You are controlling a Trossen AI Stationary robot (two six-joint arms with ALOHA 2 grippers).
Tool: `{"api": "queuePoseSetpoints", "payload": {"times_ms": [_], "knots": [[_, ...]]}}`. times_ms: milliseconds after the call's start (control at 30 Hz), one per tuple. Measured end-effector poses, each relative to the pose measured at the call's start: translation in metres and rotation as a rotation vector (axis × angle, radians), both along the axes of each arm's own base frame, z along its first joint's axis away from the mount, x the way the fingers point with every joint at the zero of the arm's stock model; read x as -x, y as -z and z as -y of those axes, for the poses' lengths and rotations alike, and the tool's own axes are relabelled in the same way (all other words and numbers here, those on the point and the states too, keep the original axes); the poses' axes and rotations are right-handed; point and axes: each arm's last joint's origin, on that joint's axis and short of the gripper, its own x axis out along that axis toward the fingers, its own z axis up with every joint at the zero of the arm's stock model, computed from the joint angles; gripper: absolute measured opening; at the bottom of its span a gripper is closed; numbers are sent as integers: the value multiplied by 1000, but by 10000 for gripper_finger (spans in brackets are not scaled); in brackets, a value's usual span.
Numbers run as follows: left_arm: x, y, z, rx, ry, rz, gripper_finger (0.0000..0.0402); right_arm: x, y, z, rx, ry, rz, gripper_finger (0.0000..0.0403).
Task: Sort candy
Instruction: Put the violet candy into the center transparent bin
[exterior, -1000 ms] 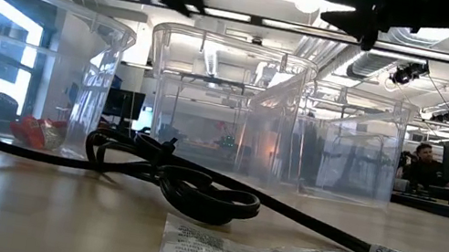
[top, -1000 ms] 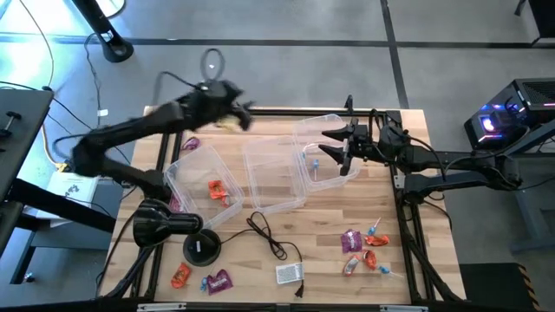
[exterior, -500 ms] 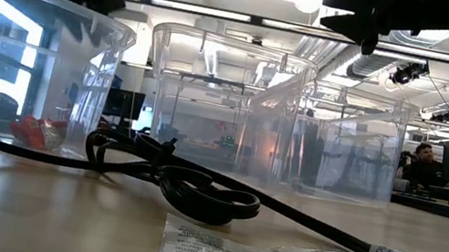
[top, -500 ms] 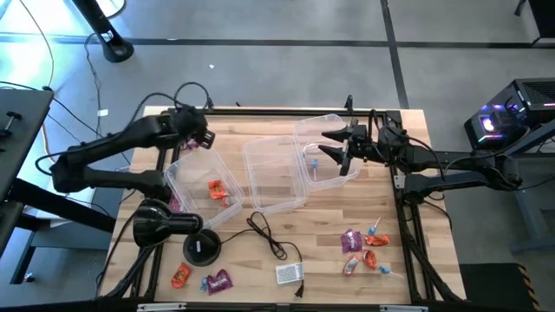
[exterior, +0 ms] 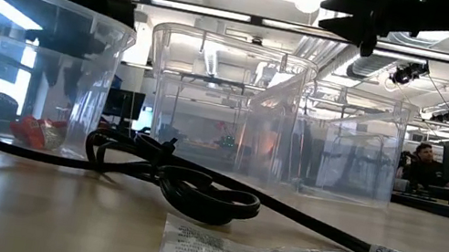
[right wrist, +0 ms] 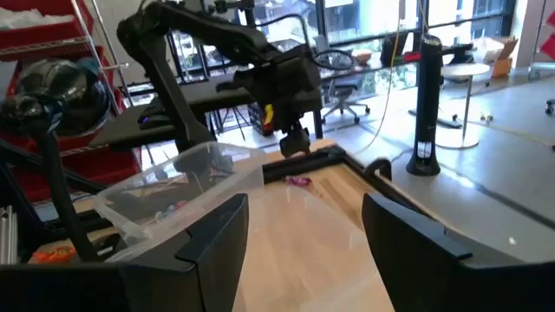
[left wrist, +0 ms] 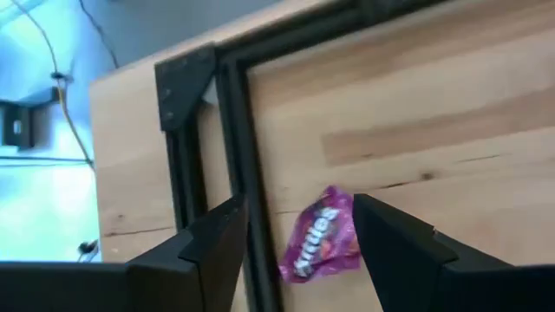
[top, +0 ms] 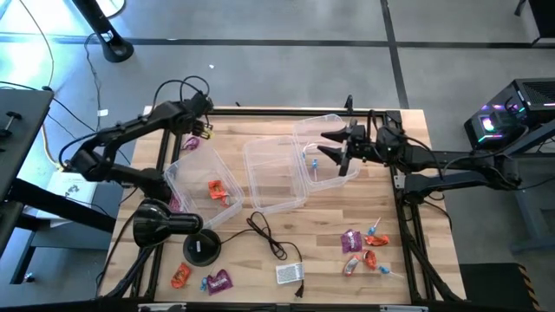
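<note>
A purple candy [left wrist: 321,247] lies flat on the wood by the black frame at the table's far left corner [top: 191,144]. My left gripper [left wrist: 299,210] hovers open just above it, one finger on each side, touching nothing; the high view shows it there too [top: 199,128]. My right gripper [top: 329,147] waits open above the right clear bin [top: 323,128], which holds a light blue candy [top: 314,160]. An orange candy [top: 217,189] lies in the left bin [top: 178,173]. Several more candies lie near the right edge [top: 364,247] and in the near left corner [top: 199,279].
The middle clear bin [top: 273,173] stands between the other two. A black cable [top: 264,232] runs to a small white paper label [top: 289,274] near the table's near edge. A dark round-based stand [top: 201,248] sits near left. A black frame [left wrist: 230,130] borders the table.
My left gripper has swung from above the far middle of the table toward the left edge, then come down over the purple candy in the far left corner. My right gripper has kept still above the right bin.
</note>
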Motion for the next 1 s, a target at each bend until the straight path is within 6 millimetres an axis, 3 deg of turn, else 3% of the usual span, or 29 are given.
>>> {"api": "queuePoseSetpoints", "payload": {"times_ms": [233, 500, 900, 1000], "knots": [[-3, 21, -2, 134, -12, 27, 173, -3, 9, 1, -36, 2, -62, 222], [-4, 68, 4, 209, -17, -49, 168, -7, 17, 2, -63, 5, -111, 222], [-4, 82, 4, 198, 13, -3, 166, -9, 18, 2, -70, 5, -120, 222], [-5, 82, 3, 195, 47, -17, 140, -9, 18, 2, -70, 5, -120, 222]]}}
